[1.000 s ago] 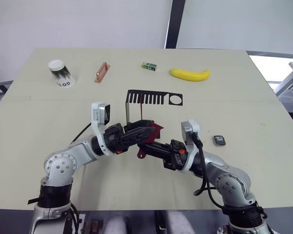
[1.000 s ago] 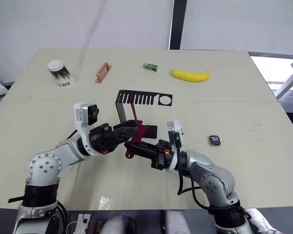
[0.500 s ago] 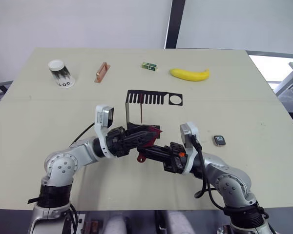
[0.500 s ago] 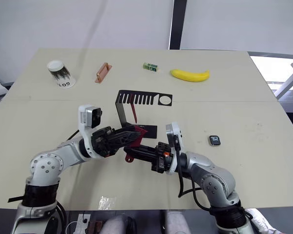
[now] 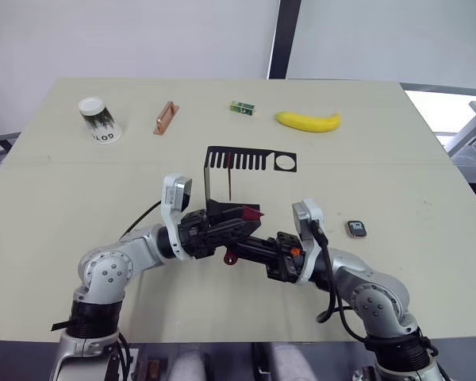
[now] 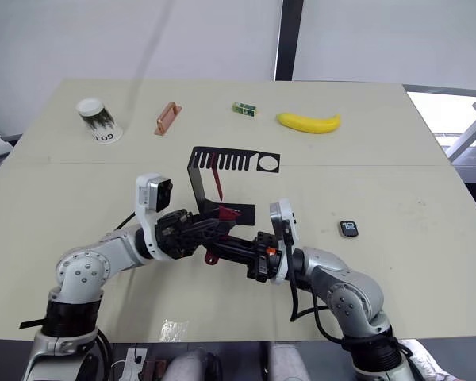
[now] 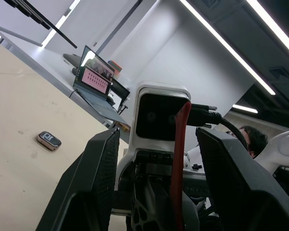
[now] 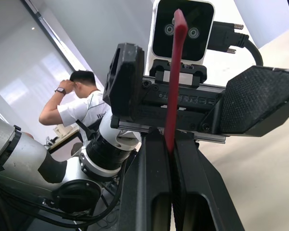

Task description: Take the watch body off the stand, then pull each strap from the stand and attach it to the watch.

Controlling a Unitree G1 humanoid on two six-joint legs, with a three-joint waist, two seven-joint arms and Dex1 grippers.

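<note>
Currently right gripper (image 8: 166,144) pinching strap (image 8: 173,77); left gripper (image 7: 156,159) spread around it. Risk: strap slipping or twisting during handover.

Behind your 2 arms the stand (image 5: 246,171) sits mid-table; the watch body (image 5: 356,228) lies to its right, the banana (image 5: 308,121) farther back.

Dark red strap (image 8: 173,82), black stand (image 5: 250,159)
</note>
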